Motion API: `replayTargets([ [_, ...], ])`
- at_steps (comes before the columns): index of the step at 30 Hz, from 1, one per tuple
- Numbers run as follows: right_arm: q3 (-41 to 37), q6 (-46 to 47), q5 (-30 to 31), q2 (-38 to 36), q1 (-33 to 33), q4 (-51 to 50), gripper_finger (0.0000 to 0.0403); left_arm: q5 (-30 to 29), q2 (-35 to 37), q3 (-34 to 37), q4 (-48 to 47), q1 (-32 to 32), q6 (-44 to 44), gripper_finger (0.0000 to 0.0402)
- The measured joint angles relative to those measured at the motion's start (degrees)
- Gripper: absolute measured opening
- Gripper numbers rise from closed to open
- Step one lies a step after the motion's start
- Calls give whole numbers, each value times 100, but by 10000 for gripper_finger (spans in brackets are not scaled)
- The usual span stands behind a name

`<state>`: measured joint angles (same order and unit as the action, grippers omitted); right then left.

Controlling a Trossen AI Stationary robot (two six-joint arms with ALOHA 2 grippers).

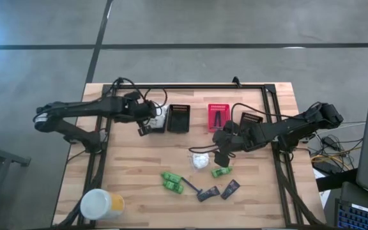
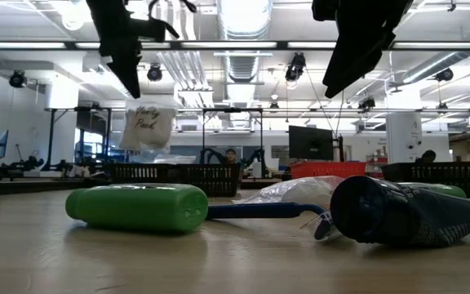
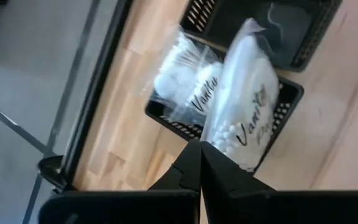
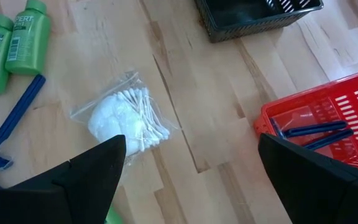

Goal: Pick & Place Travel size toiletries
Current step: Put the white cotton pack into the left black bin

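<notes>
My left gripper (image 3: 200, 155) is shut on a white crinkly packet (image 3: 244, 106) that hangs over a small black basket (image 3: 166, 119) at the table's far left. That basket holds another white packet (image 3: 185, 81). In the low view the held packet (image 2: 147, 126) hangs in the air under my left gripper (image 2: 127, 69). My right gripper (image 4: 191, 143) stands open above a white packet of cotton swabs (image 4: 123, 118) lying on the table's middle. Green bottles (image 1: 171, 181), a blue razor (image 1: 190, 187) and dark tubes (image 1: 207, 193) lie nearer the front edge. My left gripper pinches the white packet between its two shut fingers at the packet's edge (image 3: 227, 148). It comes slanting down from above. The packet hangs below the fingers, clear of the table, over the black basket. One layer or several, I cannot tell.
A second black basket (image 1: 177, 118), a red basket (image 4: 328, 130) with razors in it and a third black basket (image 1: 251, 119) stand in a row at the back. A white-and-yellow round tub (image 1: 101, 204) stands at the front left corner. A dark frame (image 1: 190, 88) rims the table.
</notes>
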<state>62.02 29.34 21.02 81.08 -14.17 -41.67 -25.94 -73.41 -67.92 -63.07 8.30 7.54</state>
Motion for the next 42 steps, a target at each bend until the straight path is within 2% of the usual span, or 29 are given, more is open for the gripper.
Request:
replayTargets([
  [14, -22, 22, 0, 0, -7, 3, 364, 233, -382, 636, 632, 17, -128, 1],
  [22, -22, 63, 2, 0, -4, 11, 364, 44, -382, 731, 790, 163, -547, 3],
  [29, -22, 616, 2, 0, 16, 22, 364, 64, -382, 1157, 1482, 536, -669, 4],
  [33, -22, 978, 4, 0, 115, 22, 364, -154, -382, 1257, 1817, 585, -842, 6],
  [37, -22, 1117, 2, 0, 209, 24, 364, -198, -378, 1272, 1865, 585, -863, 36],
  [42, -22, 1121, -37, 0, 309, 22, 364, -135, -354, 1212, 1778, 577, -721, 116],
])
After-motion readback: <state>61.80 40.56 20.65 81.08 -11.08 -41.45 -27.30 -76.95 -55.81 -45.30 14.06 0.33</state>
